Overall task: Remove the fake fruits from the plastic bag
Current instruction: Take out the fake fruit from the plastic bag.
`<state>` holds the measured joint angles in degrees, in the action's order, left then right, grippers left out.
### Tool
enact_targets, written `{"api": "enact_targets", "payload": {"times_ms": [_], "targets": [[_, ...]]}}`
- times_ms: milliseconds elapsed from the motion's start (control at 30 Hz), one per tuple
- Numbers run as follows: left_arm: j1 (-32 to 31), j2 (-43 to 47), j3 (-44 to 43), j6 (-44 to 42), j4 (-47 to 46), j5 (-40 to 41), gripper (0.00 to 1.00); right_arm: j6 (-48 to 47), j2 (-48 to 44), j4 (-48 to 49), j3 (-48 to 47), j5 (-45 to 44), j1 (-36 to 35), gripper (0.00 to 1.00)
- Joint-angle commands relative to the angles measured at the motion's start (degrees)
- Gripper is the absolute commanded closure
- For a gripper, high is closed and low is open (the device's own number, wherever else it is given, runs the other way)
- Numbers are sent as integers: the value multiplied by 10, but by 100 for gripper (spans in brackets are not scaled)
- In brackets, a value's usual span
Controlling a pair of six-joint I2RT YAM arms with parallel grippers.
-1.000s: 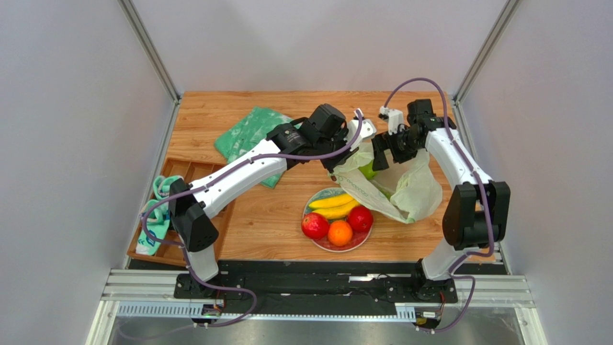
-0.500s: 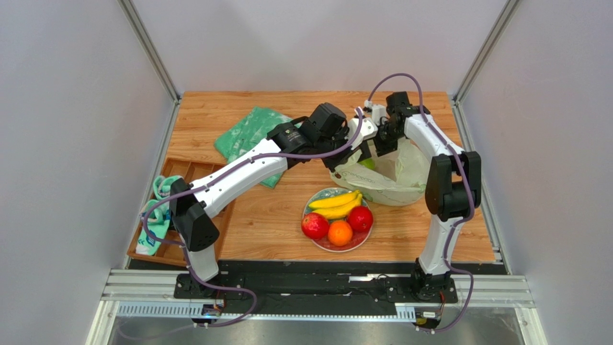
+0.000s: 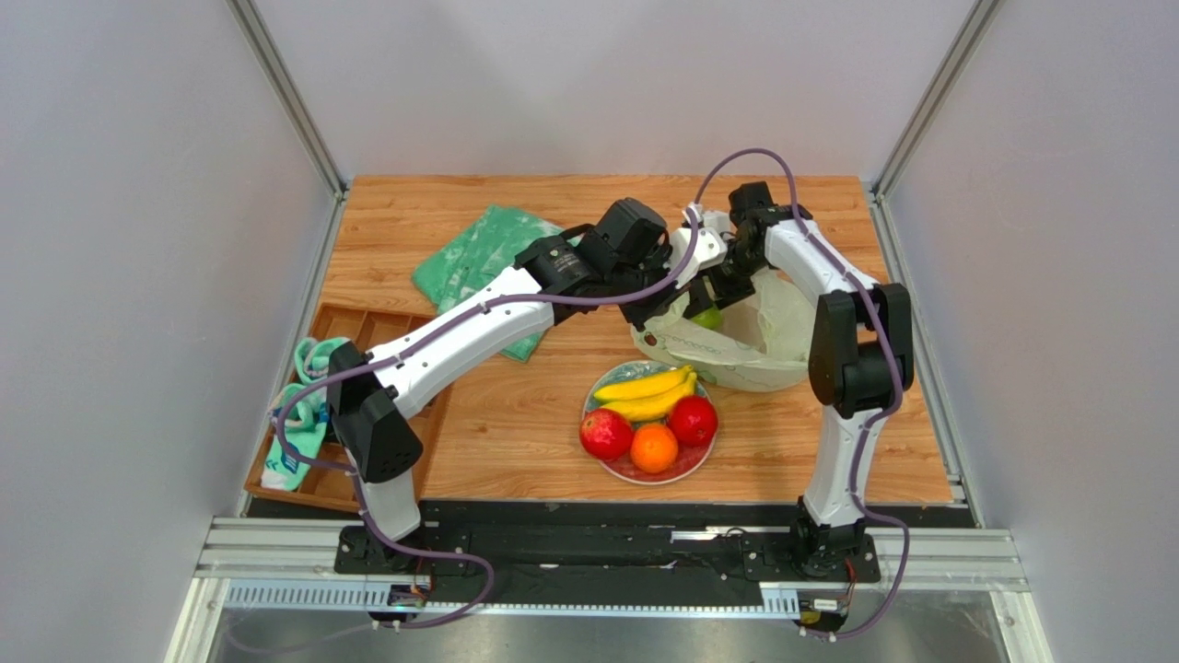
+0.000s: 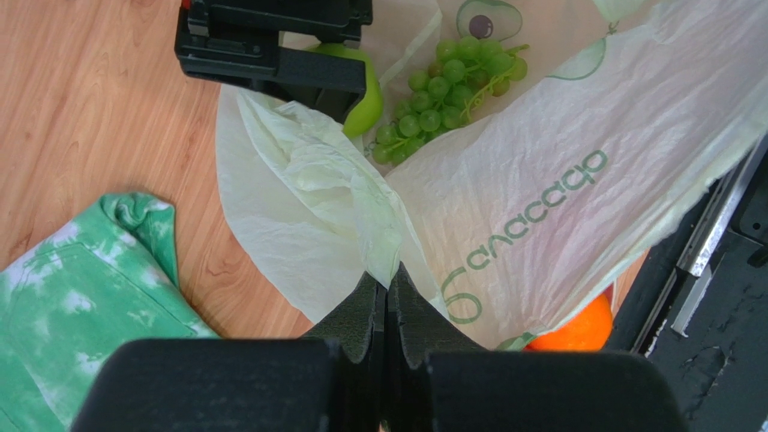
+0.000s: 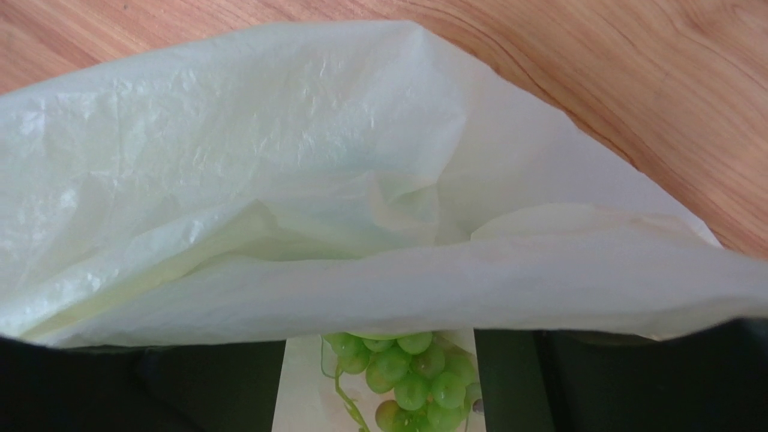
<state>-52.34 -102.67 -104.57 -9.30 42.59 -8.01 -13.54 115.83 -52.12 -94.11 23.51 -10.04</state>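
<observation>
Green apple point(image 4: 365, 94) is held in right gripper point(image 3: 706, 299), inside plastic bag point(image 4: 541, 162).

The wooden table point(image 3: 526, 415) bears a cloth point(image 3: 478, 256); a tray point(image 3: 363, 328) (left edge); a plate point(image 3: 619, 474); the plastic bag point(image 3: 754, 352).

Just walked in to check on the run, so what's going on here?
The left pincer is shut on a fold of the plastic bag, while the right pincer is inside it, closed on the green apple. The grapes and green apple are in the bag. The bananas, two red fruits and orange lie on the plate.
</observation>
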Motion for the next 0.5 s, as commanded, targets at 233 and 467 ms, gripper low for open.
{"api": "enact_targets", "payload": {"times_ms": [233,467], "targets": [[7,-13,-34,-15,-23,31,100,-68,-248,-56,71,-7,41,71],[18,-40,-84,-16,-21,42,100,-99,-387,-113,86,17,42,69]]}}
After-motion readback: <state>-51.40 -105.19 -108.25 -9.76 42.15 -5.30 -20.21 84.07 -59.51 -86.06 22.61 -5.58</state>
